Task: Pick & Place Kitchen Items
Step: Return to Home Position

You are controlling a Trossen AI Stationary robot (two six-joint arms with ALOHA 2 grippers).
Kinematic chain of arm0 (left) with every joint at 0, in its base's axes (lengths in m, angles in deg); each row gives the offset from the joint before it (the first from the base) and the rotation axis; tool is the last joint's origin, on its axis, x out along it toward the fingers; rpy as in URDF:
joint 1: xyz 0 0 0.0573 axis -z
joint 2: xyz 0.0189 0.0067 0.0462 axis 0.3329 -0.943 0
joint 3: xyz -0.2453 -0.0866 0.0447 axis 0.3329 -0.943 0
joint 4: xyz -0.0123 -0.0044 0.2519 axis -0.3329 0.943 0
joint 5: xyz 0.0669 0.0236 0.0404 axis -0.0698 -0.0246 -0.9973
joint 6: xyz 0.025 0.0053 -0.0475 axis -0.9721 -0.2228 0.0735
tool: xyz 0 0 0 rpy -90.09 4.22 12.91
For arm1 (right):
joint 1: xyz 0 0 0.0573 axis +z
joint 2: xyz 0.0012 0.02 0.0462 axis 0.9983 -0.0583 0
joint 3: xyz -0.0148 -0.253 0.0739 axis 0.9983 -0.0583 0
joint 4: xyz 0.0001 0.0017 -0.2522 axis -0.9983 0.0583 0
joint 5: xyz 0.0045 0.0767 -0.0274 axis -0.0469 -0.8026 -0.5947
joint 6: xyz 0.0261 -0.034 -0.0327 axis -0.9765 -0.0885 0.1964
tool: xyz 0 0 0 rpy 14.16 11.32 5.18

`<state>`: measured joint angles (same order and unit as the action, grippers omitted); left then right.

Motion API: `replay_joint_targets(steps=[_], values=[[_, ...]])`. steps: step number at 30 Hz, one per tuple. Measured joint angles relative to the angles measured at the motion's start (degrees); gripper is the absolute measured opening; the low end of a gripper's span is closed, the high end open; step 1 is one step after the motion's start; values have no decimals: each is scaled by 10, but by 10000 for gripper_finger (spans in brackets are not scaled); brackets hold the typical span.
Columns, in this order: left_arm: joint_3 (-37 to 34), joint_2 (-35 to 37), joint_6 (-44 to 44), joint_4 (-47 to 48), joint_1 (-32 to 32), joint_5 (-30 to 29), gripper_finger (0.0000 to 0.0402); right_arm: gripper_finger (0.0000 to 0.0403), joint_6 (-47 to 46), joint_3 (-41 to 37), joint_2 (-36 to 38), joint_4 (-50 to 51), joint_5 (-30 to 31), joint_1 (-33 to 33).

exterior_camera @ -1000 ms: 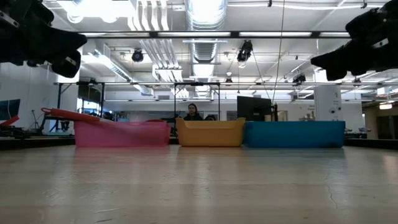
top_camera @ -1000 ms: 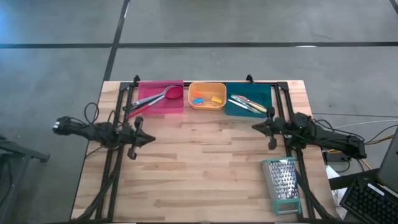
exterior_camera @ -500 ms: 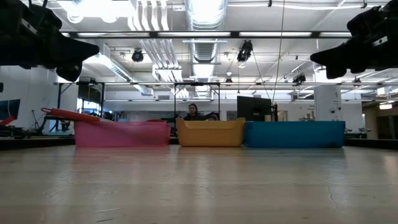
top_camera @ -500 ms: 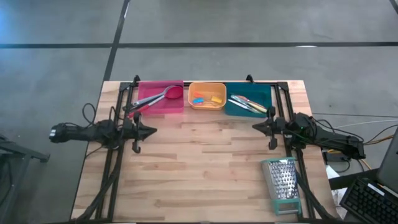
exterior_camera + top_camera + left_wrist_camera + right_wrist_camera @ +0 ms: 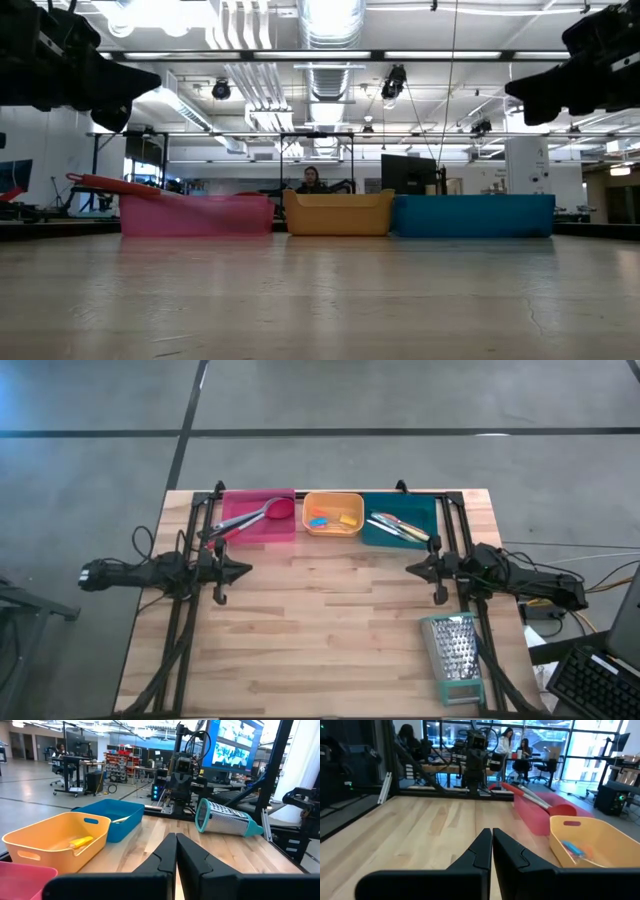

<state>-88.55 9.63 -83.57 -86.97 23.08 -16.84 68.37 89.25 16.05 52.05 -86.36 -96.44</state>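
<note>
Near the far bins (image 5: 333, 495) holding the kitchen items (image 5: 335, 519), hovering with left gripper (image 5: 232, 571) and right gripper (image 5: 420, 570) pressed together, empty; risking clipping the red spoon (image 5: 250, 520) by its overhanging handle by swinging wide.

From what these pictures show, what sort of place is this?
Most likely a robotics lab or workshop in an open industrial hall. The signs are the exposed ceiling ducts, the large screens beside the table, and the people at desks beyond it.
</note>
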Motion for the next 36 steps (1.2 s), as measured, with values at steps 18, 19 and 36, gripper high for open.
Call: replay_joint_targets(steps=[18, 19, 36], values=[[1, 0, 0, 1, 0, 0, 12, 8, 0, 0, -7, 0, 0, 0], [1, 0, 0, 1, 0, 0, 13, 9, 0, 0, -7, 0, 0, 0], [2, 0, 0, 1, 0, 0, 12, 8, 1, 0, -7, 0, 1, 0]])
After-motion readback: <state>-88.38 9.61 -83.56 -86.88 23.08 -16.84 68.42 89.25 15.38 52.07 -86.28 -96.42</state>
